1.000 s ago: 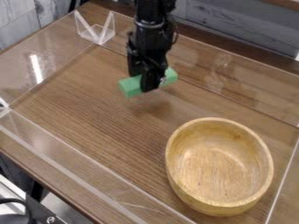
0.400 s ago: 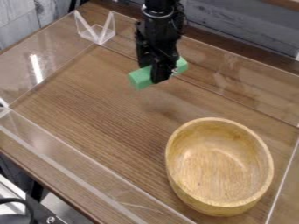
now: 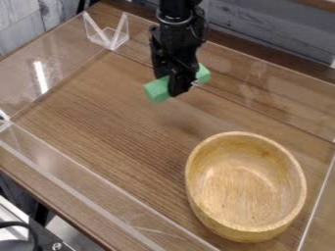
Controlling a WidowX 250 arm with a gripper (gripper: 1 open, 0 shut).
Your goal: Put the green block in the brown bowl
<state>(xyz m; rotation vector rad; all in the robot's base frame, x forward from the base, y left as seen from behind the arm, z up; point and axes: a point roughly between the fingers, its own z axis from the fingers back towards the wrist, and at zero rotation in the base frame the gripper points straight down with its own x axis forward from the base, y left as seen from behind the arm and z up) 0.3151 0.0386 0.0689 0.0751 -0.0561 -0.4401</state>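
The green block (image 3: 160,90) hangs a little above the wooden table, pinched between the black fingers of my gripper (image 3: 175,84). The gripper points straight down and is shut on the block's middle, so only the block's two ends show. The brown bowl (image 3: 245,184) sits at the lower right of the table, with nothing inside it. It lies well to the right of and nearer the camera than the held block.
A low clear plastic wall (image 3: 78,201) runs around the wooden tabletop (image 3: 92,118). A small clear plastic stand (image 3: 105,31) sits at the far left corner. The arm (image 3: 178,20) rises out of the top of the picture.
The gripper has lifted the green block slightly off the table and shifted a little to the right. Over the last half second it has stayed still.
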